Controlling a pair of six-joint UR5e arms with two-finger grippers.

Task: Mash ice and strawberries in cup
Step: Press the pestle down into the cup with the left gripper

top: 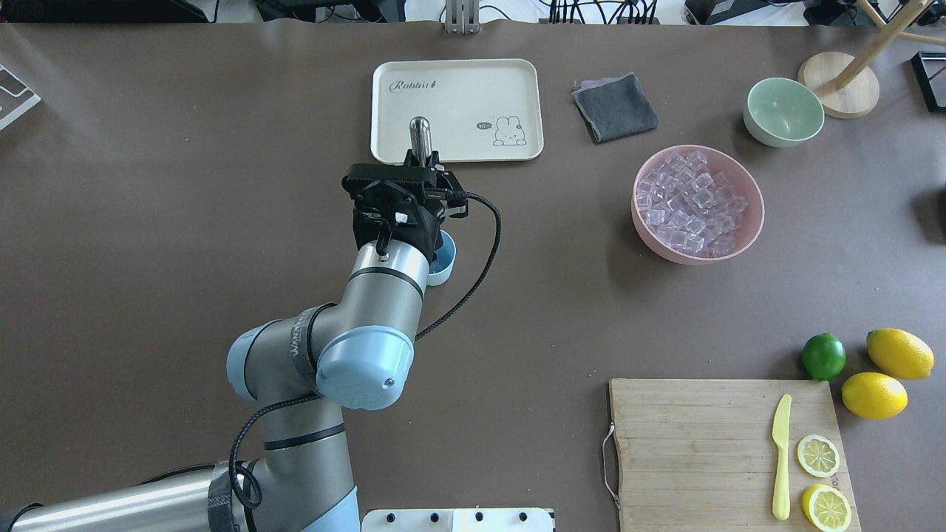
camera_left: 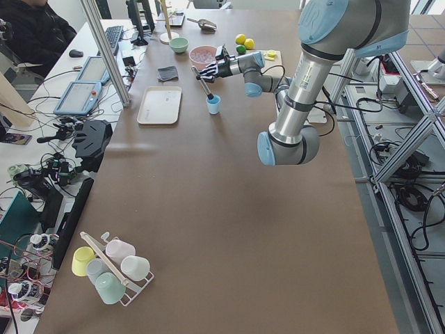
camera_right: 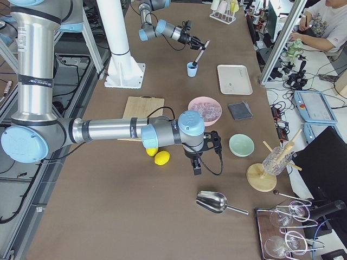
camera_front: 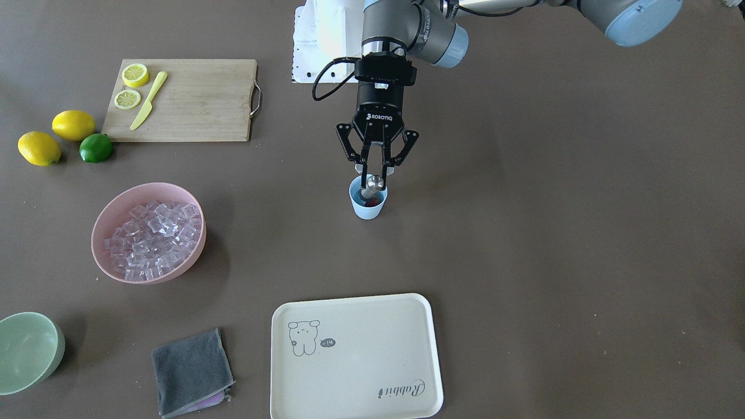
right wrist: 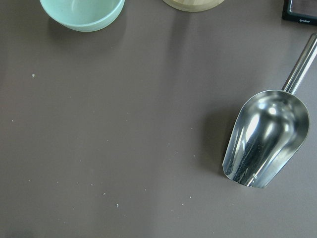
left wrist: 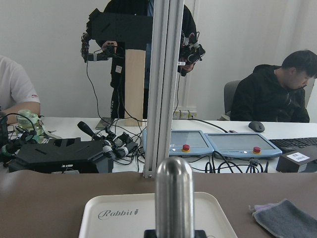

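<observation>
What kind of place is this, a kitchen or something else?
Most likely a robotics lab, not a kitchen: the left arm works at a long brown table, while teach pendants and tangled cables lie on a desk where a person sits.

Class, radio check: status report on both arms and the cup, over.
Left gripper shut on muddler, tip in cup. Right gripper far off, open and empty. Nothing blocking cup.

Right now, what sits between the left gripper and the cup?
A metal muddler: the left gripper's fingers clamp it, and its lower end dips into the cup, clearest in the exterior left view.
</observation>
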